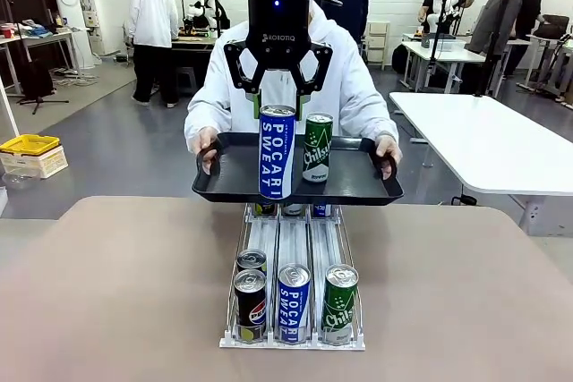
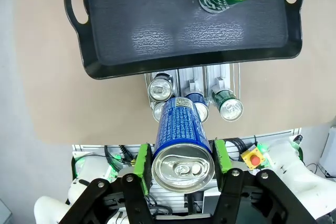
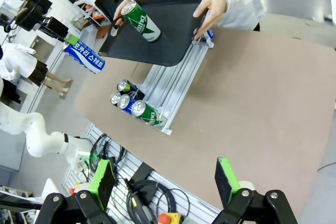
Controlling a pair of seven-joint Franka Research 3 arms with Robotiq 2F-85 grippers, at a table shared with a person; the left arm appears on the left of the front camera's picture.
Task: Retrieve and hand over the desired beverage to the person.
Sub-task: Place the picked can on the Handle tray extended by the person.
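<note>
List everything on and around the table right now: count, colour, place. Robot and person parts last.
Blue can: one, blue and white, held just short of the tray in the left gripper.
Green can on tray: one, green, standing upright on the tray.
Tray: one, black, held by the person over the far end of the rack.
Rack: one, clear and white, middle of the table, running toward the person.
Front cans: three at the near end, dark, blue, green; another dark one behind on the left.
Table: one, tan.
Left gripper: shut on the blue can.
Right gripper: open, above the table edge.
Person's hands: two, on the tray handles.
</note>
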